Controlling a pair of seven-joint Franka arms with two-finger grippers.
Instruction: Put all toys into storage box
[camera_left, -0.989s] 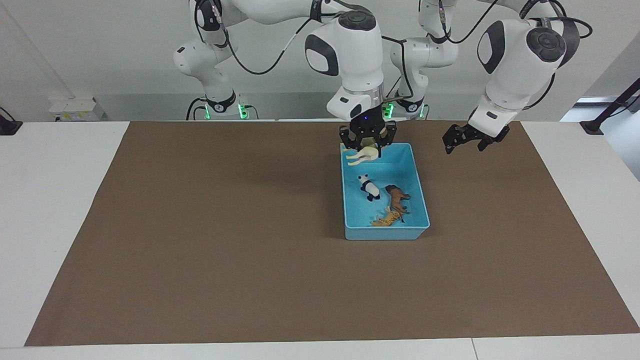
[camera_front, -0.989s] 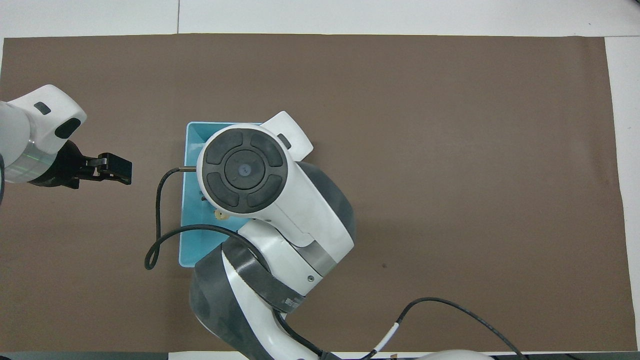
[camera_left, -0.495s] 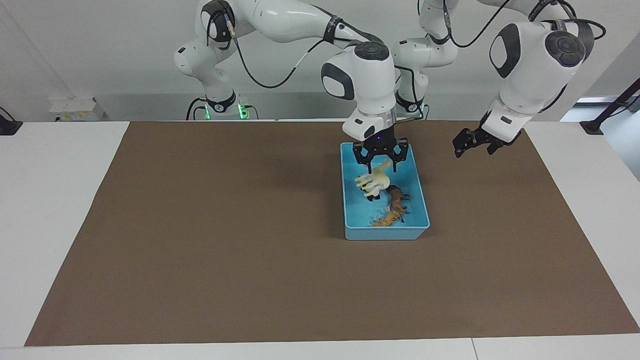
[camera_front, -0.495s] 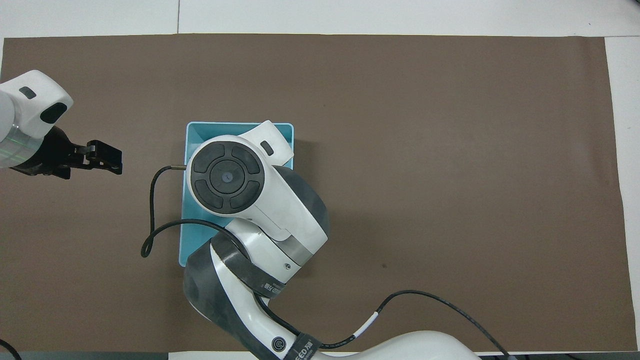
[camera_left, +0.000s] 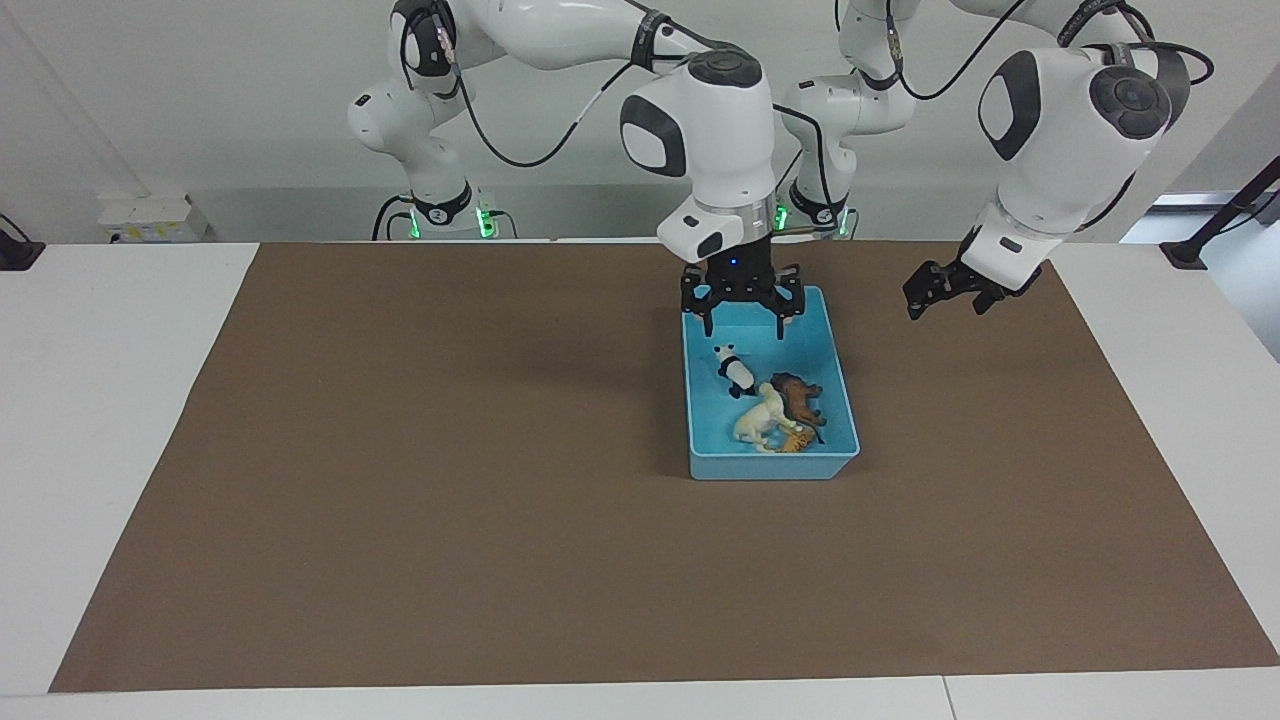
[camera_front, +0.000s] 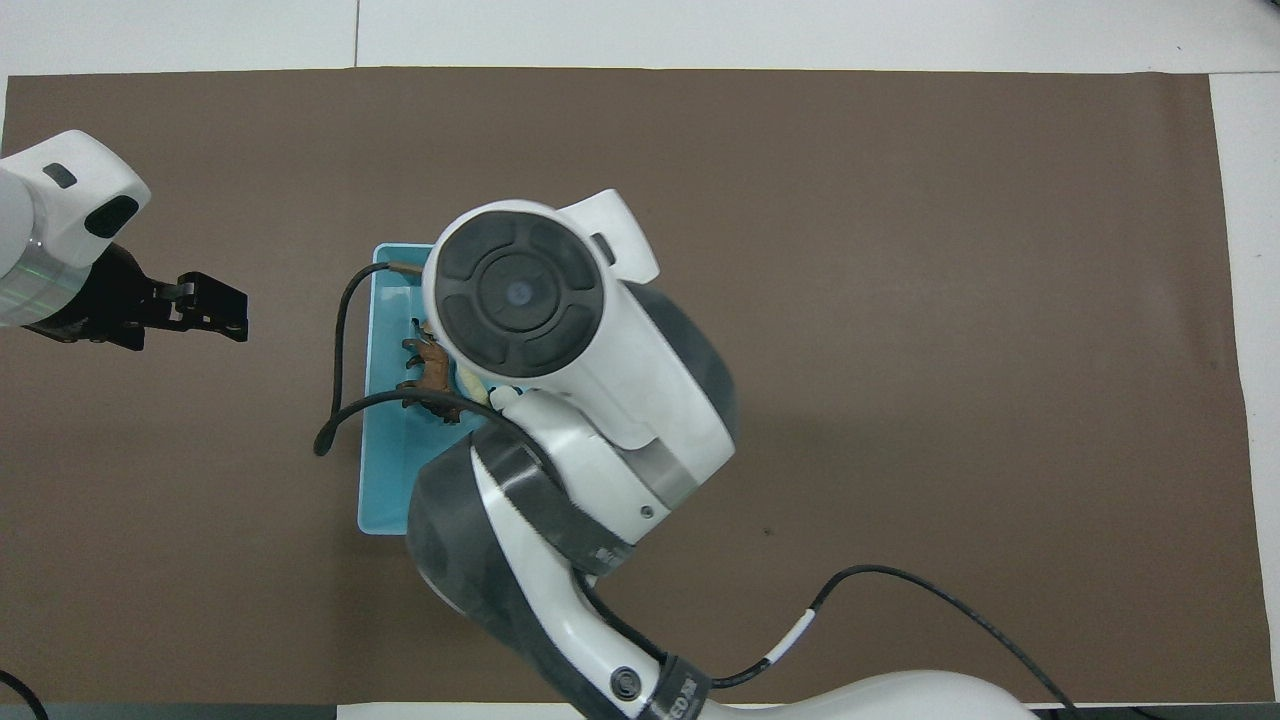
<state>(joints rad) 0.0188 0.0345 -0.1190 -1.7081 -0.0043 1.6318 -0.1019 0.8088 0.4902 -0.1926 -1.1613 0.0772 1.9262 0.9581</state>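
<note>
Inside the storage box (camera_left: 836, 340) I can see all four toys. The panda (camera_left: 737, 371) stands nearest the robots, roughly mid-box. Farther from the robots, the cream-white horse (camera_left: 761, 419) is lying right up against the brown animal (camera_left: 799, 396), and only a bit of the orange tiger (camera_left: 796, 440) pokes out from under them by the box's wall farthest from the robots. From my overhead feed the right arm covers most of the box, so I only catch the brown animal and a sliver of the horse there.

My right claw (camera_left: 744, 317) hangs over the half of the box farthest from the robots, fingers spread apart and holding nothing, clear above the toys.

The box itself sits on the brown mat (camera_left: 450, 480) that covers the table (camera_left: 110, 400), toward the left arm's end and about midway between the robots' edge and the far edge.

My left claw (camera_left: 940, 291) is up in the air over bare mat, beside the box toward the left arm's end, well apart from it. Its fingers are spread too, nothing in them; that arm just waits.
</note>
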